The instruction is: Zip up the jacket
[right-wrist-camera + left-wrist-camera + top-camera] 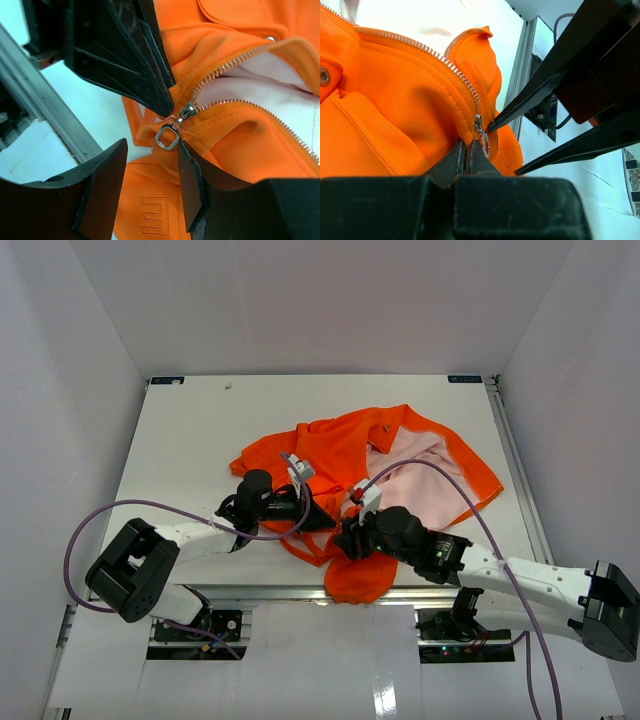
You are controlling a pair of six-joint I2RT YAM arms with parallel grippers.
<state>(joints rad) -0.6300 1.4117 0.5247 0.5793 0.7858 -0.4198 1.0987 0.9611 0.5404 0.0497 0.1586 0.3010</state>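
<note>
A white table [200, 430] sits inside plain white walls [300, 300]. At its near edge, between the two arm bases, the hem of the orange jacket [340, 455] reaches the rim. Just beyond it the left gripper [465, 148] is clenched on the fabric at the foot of the zipper, fingertips pressed together. The right gripper [150, 146] is released, jaws spread, with the square metal pull [167, 137] just off one fingertip. Farther back the zipper teeth [235, 60] part into two rows. The jacket lies rumpled and open mid-table, its pale pink lining [415, 475] showing on the right.
</note>
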